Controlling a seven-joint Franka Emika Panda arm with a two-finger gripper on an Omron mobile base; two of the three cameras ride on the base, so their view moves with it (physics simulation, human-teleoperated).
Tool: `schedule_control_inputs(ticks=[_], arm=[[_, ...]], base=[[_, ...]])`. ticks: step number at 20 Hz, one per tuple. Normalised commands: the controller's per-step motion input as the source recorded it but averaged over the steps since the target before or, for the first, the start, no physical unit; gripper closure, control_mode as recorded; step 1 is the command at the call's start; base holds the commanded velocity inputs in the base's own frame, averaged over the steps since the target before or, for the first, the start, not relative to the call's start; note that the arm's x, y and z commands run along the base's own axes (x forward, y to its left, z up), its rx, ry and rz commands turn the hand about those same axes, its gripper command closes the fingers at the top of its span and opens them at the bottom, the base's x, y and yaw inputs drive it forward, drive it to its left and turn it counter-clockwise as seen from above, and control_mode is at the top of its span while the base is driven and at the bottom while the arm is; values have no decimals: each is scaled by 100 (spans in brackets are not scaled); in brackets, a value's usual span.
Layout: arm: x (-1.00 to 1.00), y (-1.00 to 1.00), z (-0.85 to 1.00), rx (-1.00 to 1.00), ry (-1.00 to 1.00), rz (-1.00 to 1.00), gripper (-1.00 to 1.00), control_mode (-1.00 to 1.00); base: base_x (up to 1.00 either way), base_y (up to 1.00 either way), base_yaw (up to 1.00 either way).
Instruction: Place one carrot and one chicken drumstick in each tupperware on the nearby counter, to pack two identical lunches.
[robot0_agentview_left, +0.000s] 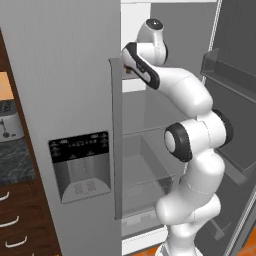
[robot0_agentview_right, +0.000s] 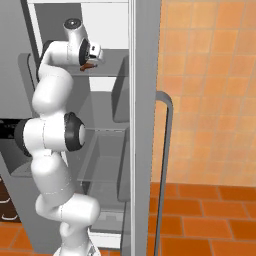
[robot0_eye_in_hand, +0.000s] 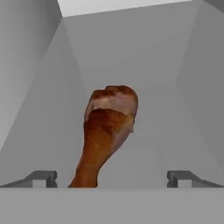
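One chicken drumstick (robot0_eye_in_hand: 107, 133) lies just ahead of our end effector (robot0_eye_in_hand: 112, 178), between jaws spread wide apart, not gripped. We judge packing barely begun; no tupperware loaded yet afaict.

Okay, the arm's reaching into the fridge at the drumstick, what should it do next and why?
Probably ease forward a little, then close. In the hand view the pincer stands wide open, and the drumstick lies between its fingertips with its thin end nearest, apparently not gripped yet. The right base view shows the hand at the drumstick on the fridge shelf.
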Motion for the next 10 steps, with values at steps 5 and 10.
schedule_control_inputs(ticks=[5, 10], arm=[[22, 20, -48, 0, 0, 0, -100, -100], [25, 0, -23, 0, 0, 0, -100, -100]], base=[[0, 0, 0], [0, 0, 0]])
